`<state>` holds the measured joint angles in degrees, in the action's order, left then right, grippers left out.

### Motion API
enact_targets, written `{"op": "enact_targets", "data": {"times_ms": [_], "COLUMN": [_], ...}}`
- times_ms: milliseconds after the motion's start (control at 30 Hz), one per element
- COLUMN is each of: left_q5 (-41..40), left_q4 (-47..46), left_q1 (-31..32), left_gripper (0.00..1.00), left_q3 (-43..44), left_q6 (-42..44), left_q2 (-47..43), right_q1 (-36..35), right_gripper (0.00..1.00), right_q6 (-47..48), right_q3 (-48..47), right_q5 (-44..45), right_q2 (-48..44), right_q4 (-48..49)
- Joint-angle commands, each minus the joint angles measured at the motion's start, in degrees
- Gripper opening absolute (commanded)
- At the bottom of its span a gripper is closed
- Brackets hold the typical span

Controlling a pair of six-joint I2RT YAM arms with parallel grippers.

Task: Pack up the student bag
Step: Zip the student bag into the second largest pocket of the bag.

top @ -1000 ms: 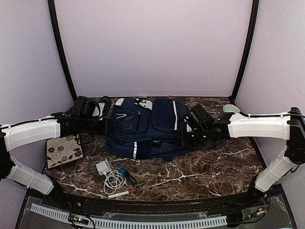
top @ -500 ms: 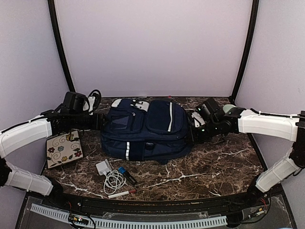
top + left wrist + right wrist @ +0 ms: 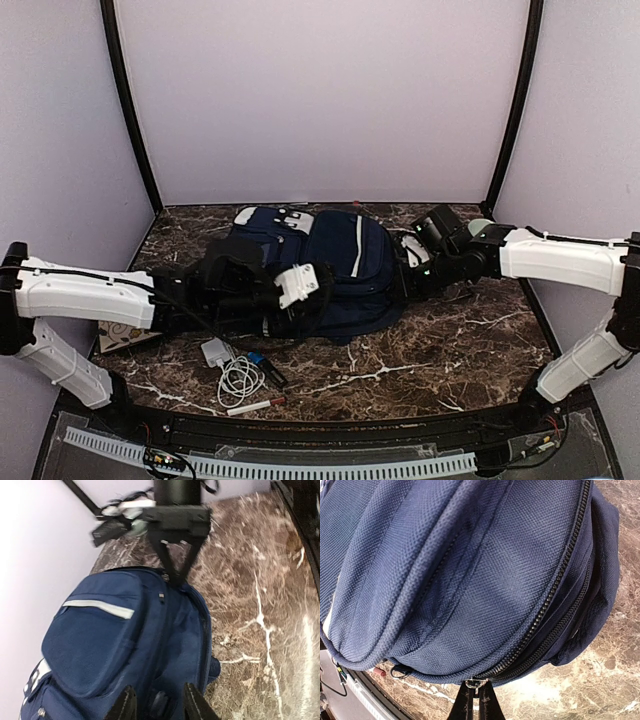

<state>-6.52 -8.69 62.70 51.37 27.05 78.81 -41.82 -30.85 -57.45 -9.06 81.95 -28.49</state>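
Overhead, the student bag (image 3: 345, 255) lay at the back centre of the table (image 3: 450, 350), the left gripper (image 3: 318, 295) over its front. From the left wrist, that gripper's fingers (image 3: 125, 706) stood apart. From the right wrist, the right gripper (image 3: 477, 691) pinched the bag's zipper pull (image 3: 474, 683).

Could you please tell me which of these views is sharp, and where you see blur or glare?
Top external: evenly lit, soft shadow under the student bag. Left wrist: soft, marble table veins smeared, wall washed out. Right wrist: sharpest, fabric weave and zipper crisp; bright glare on the marble beside the right gripper.
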Motion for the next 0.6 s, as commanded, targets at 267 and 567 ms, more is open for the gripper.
{"op": "enact_targets", "data": {"times_ms": [267,567], "left_q5": [-17.4,-25.1], "left_q4": [-26.0,-43.2], "left_q1": [6.1,5.6], "left_gripper": [0.57,0.47], "left_q3": [6.6,7.3], "left_q6": [28.1,47.9], "left_q2": [22.7,34.3], "right_q1": [0.4,0.4], "right_gripper": [0.0,0.0], "right_q6": [1.2,1.4], "right_q3": [-2.2,-2.1], "right_q5": [-3.2,-4.8], "right_q2": [1.1,0.8], "right_q4": [1.2,0.7]}}
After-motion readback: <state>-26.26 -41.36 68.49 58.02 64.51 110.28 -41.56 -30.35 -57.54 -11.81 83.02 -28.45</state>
